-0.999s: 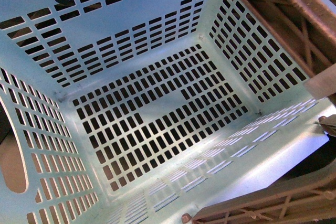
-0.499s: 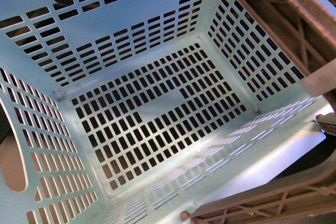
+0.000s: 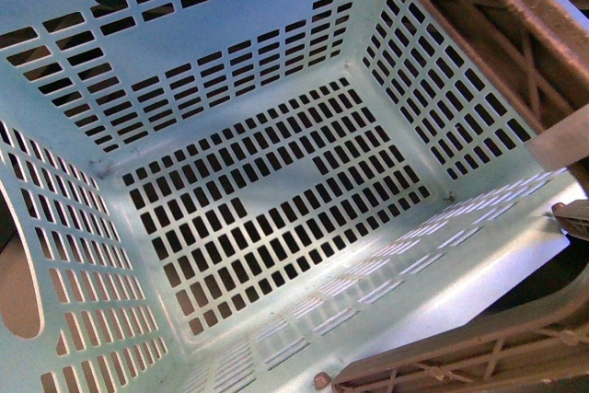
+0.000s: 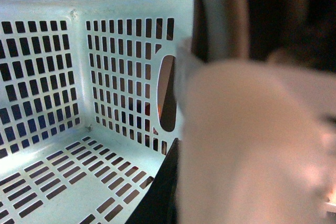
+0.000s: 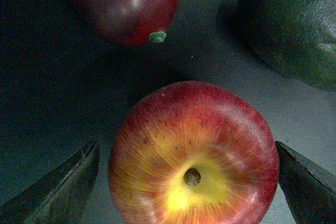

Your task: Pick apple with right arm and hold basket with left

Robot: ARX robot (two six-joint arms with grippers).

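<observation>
Two other fruits share the right wrist view with the apple (image 5: pixel 193 156): a dark red fruit (image 5: pixel 128 3) with a green stem nub, and a dark green fruit (image 5: pixel 291 24). All three are on a dark surface (image 5: pixel 47 87). The apple sits stem dimple up, with the yellow patch around it, right between the fingers of your right gripper (image 5: pixel 187 145). Those jaws are spread, one dark finger (image 5: pixel 58 187) on each side. One side shows a clear gap. The other tip is just beside the skin, and you can't tell if it touches.

In the front view the basket (image 3: pixel 230 6) fills the frame and you look down into its slotted walls and floor. The grey-brown latticed bail (image 3: pixel 479 16) crosses its right side.

In the left wrist view your left gripper (image 4: pixel 194 145) is mostly hidden behind a blurred pale mass (image 4: pixel 252 145) close to the lens. One dark finger (image 4: pixel 160 195) shows low in front of the basket, near an oval cut-out (image 4: pixel 167 93). You cannot tell whether the left jaws are spread or pinching.
</observation>
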